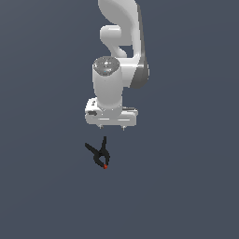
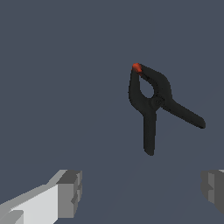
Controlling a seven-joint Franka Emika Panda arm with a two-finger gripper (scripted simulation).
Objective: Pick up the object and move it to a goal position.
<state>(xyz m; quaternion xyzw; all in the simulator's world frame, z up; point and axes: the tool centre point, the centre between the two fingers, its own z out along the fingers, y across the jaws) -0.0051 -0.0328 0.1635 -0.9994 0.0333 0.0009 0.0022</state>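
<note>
The object (image 1: 101, 154) is a small black spring clamp lying flat on the dark grey floor, its two thin handles splayed toward the arm and its red-orange tip pointing away from it. In the wrist view the clamp (image 2: 152, 103) lies free beyond the fingers, with nothing touching it. My gripper (image 1: 111, 126) hangs above the floor, a little short of the clamp and slightly toward the exterior view's right. It is open, its two grey fingertips (image 2: 70, 192) set wide apart with nothing between them.
The white arm (image 1: 119, 56) rises behind the gripper. A plain dark grey floor (image 1: 186, 186) stretches all around the clamp.
</note>
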